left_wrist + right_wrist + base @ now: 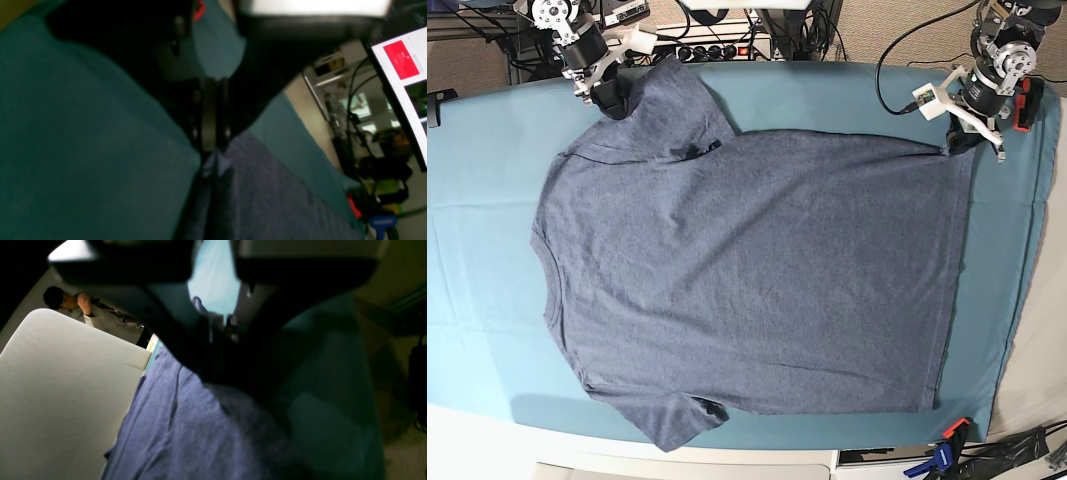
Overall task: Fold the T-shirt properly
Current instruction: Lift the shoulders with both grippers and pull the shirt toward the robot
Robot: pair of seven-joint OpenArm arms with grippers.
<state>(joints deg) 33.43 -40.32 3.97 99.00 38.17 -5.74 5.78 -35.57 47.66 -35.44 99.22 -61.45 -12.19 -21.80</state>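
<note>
The blue-grey T-shirt (757, 270) lies flat and spread out on the teal cloth, plain side up, with its neck to the left and its hem to the right. At the far right corner of the hem, my left gripper (960, 143) is shut on the T-shirt. The left wrist view shows its closed fingers (210, 146) pinching a small peak of the T-shirt (267, 193). My right gripper (610, 100) is shut on the far shoulder at the back left. In the right wrist view the T-shirt (183, 433) runs up into the dark, blurred right gripper (213, 330).
The teal table cloth (487, 200) covers the table. A power strip and cables (717, 45) run along the back edge. A blue and orange clamp (947, 450) grips the front right edge. A lit monitor (403, 76) stands beyond the table. A white panel (60, 383) is beside it.
</note>
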